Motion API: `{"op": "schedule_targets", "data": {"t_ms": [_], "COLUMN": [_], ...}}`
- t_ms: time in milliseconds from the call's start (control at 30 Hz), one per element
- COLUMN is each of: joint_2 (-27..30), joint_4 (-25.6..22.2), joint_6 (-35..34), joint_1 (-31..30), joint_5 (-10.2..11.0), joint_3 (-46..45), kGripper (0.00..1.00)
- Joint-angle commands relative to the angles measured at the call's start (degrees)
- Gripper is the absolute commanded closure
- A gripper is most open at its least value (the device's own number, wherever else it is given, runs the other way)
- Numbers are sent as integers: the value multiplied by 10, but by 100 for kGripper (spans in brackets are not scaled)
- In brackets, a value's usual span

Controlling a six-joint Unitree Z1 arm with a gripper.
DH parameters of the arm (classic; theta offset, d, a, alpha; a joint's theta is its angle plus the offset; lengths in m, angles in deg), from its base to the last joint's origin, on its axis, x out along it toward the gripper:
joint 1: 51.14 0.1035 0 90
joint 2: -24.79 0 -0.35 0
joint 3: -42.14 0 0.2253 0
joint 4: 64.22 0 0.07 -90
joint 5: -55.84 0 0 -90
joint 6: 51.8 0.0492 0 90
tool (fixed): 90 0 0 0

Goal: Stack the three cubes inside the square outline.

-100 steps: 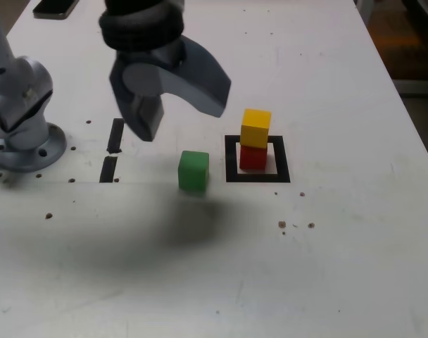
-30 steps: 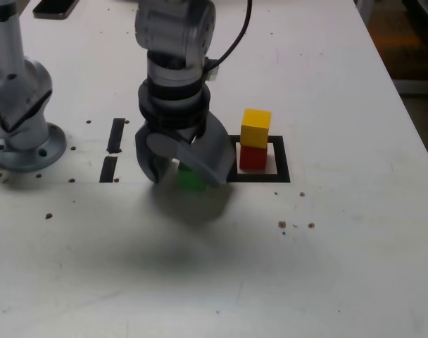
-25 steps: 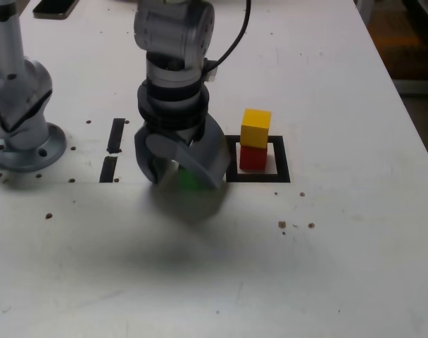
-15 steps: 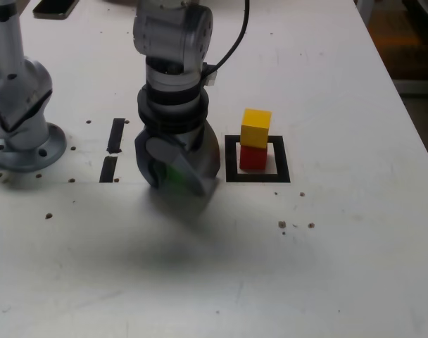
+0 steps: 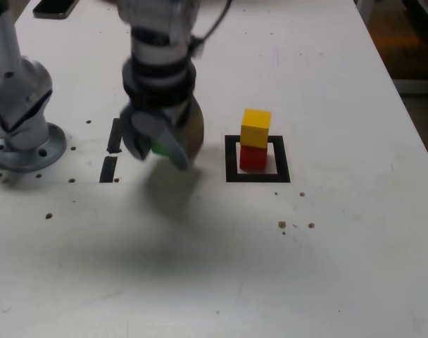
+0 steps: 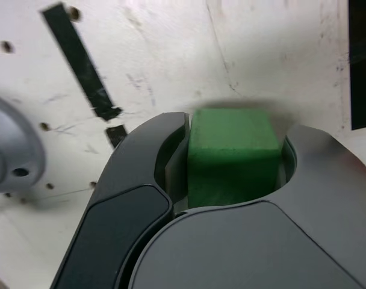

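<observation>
**Green cube in the claw, stack waiting to its right**

The white table (image 5: 341,267) fills the exterior view. The arm's grey base (image 5: 20,134) stands at the left edge, with two short black strips (image 5: 112,151) just beside it.

The claw (image 5: 161,148) hangs left of centre in the exterior view, pointing down, its jaws pressed narrow on the green cube (image 6: 231,153). The wrist view shows the cube clamped on two opposite faces; its shadow on the table suggests it is lifted clear.

The square outline (image 5: 257,177) lies right of centre, to the right of the claw at about the same height in the frame. Inside it the yellow cube (image 5: 255,127) sits squarely on the red cube (image 5: 253,158).

The coming move likely turns on this: the target top face lies rightward of the claw, and the green cube must rise above the yellow one before crossing.
</observation>
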Motion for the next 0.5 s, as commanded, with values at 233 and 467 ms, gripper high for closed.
{"op": "schedule_targets", "data": {"t_ms": [233, 467], "joint_2": [34, 5], "joint_4": [-171, -215], "joint_6": [-4, 5], "joint_1": [3, 18], "joint_5": [4, -31], "joint_3": [167, 278], "kGripper": [78, 78]}}
